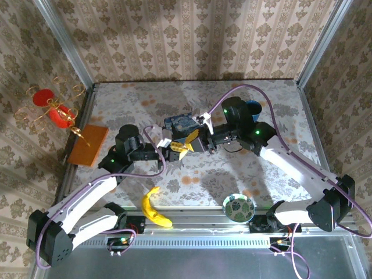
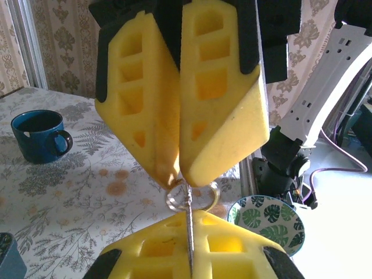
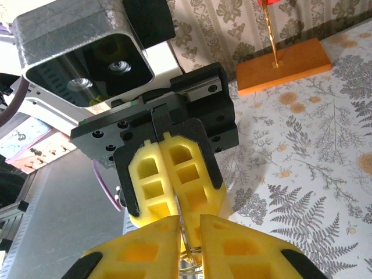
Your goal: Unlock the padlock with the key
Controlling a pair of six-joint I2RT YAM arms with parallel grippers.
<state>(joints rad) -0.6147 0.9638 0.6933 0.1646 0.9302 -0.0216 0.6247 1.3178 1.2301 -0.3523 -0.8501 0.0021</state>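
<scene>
Tiny metal padlock: too small to make out, hidden mid-table between facing yellow fingertips [image 2: 221,139]. Left gripper [image 2: 179,174]: clamped on thin, straight metal piece. Right gripper [image 3: 189,224]: nearly closed around thin metal shaft [image 2: 190,232]; grip impossible to confirm.

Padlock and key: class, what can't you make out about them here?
Top external: anything between left gripper and right gripper is too small.
Left wrist: metal piece in shut left fingers, ends hidden; padlock or key unclear.
Right wrist: bottom edge cuts it off; right grip uncertain.
</scene>
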